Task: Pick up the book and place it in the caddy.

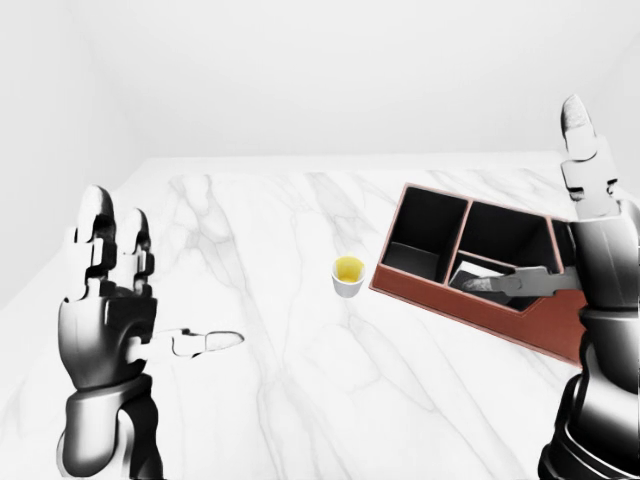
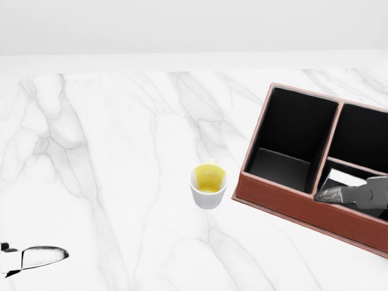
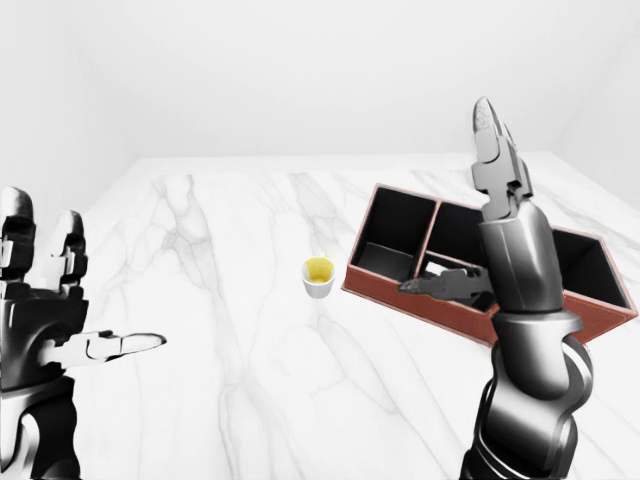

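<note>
Both hands spread, right hand (image 3: 500, 235) above caddy (image 2: 291, 160); cup (image 2: 208, 186) beside it

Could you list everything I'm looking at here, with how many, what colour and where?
Table: one, white marble with grey veins, fills most of each view.
Cup: one, white with a yellow inside, near the middle of the table, apart from the caddy on its left.
Caddy: one, reddish-brown walls with black compartments, at the right of the head view.
Pale flat thing: one, in the caddy's lower middle compartment; too hidden to name.
Book: none clearly in view.
Left hand: one, black and silver, raised at the left, fingers spread, empty.
Right hand: one, black and silver, raised over the caddy, fingers spread, empty.
</note>
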You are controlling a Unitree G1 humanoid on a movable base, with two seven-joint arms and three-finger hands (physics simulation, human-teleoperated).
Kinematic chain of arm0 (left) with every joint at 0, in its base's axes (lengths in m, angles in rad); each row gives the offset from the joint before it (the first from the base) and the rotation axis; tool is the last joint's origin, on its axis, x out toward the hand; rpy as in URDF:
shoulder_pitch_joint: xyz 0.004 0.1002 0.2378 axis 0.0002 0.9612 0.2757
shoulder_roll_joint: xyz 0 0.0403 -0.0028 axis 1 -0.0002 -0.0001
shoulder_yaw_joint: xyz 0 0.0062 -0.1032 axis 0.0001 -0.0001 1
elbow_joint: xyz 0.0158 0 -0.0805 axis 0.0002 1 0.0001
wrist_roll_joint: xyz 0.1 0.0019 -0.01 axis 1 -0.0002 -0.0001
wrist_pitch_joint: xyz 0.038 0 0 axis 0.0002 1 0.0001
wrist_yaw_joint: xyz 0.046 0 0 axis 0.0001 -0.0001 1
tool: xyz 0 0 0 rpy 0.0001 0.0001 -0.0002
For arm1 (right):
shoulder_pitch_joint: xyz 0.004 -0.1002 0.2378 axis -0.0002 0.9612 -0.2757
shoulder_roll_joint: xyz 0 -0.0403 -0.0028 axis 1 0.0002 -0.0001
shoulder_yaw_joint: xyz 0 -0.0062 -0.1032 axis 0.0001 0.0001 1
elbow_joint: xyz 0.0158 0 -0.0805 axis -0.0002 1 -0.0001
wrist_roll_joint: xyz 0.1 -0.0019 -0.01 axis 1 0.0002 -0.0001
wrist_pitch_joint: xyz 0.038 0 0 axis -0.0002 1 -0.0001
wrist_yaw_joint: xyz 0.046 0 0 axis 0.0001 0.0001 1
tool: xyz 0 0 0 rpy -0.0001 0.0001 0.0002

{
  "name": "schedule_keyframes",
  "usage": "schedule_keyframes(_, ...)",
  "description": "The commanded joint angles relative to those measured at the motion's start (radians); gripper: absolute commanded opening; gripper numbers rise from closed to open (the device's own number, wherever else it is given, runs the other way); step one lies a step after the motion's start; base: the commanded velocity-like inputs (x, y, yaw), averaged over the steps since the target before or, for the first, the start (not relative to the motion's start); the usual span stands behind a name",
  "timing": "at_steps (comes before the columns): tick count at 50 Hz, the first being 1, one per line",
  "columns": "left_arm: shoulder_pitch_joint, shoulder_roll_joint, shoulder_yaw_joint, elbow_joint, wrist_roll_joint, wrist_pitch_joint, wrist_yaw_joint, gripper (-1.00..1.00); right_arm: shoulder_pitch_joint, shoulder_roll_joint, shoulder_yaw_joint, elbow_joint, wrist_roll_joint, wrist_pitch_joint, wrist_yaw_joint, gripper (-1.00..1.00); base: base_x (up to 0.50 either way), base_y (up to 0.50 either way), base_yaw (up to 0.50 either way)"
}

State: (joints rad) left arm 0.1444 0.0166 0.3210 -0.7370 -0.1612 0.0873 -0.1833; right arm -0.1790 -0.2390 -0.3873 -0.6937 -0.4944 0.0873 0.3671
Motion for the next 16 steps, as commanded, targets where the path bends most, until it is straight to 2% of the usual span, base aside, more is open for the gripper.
schedule_keyframes(1, 0.037, -0.020, 0.165, -0.237, -0.202, 0.000, -0.010, 1.00, 0.158, 0.087, -0.164, -0.322, 0.297, 0.000, 0.021, 1.00, 0.00, 0.00, 0.00)
schedule_keyframes(2, 0.045, -0.022, 0.188, -0.270, -0.232, 0.000, -0.012, 1.00, 0.165, 0.089, -0.183, -0.342, 0.324, 0.000, 0.022, 1.00, 0.00, 0.00, 0.00)
schedule_keyframes(3, 0.069, -0.013, 0.221, -0.299, -0.292, 0.000, -0.012, 1.00, 0.175, 0.101, -0.238, -0.350, 0.406, 0.000, 0.025, 1.00, 0.00, 0.00, 0.00)
schedule_keyframes(6, 0.127, 0.029, 0.251, -0.310, -0.402, 0.000, 0.014, 1.00, 0.213, 0.073, -0.311, -0.353, 0.555, 0.000, -0.038, 1.00, 0.00, 0.00, 0.00)
schedule_keyframes(8, 0.180, 0.067, 0.260, -0.310, -0.471, 0.000, 0.034, 1.00, 0.258, 0.039, -0.337, -0.353, 0.646, 0.000, -0.093, 1.00, 0.00, 0.00, 0.00)
schedule_keyframes(11, 0.275, 0.134, 0.288, -0.310, -0.600, 0.000, 0.066, 1.00, 0.356, -0.044, -0.412, -0.353, 0.895, 0.000, -0.221, 1.00, 0.00, 0.00, 0.00)
schedule_keyframes(14, 0.278, 0.164, 0.356, -0.310, -0.698, 0.000, 0.073, 1.00, 0.447, -0.120, -0.458, -0.353, 1.068, 0.000, -0.312, 1.00, 0.00, 0.00, 0.00)
schedule_keyframes(16, 0.287, 0.171, 0.378, -0.310, -0.733, 0.000, 0.071, 1.00, 0.474, -0.145, -0.466, -0.353, 1.108, 0.000, -0.341, 1.00, 0.00, 0.00, 0.00)
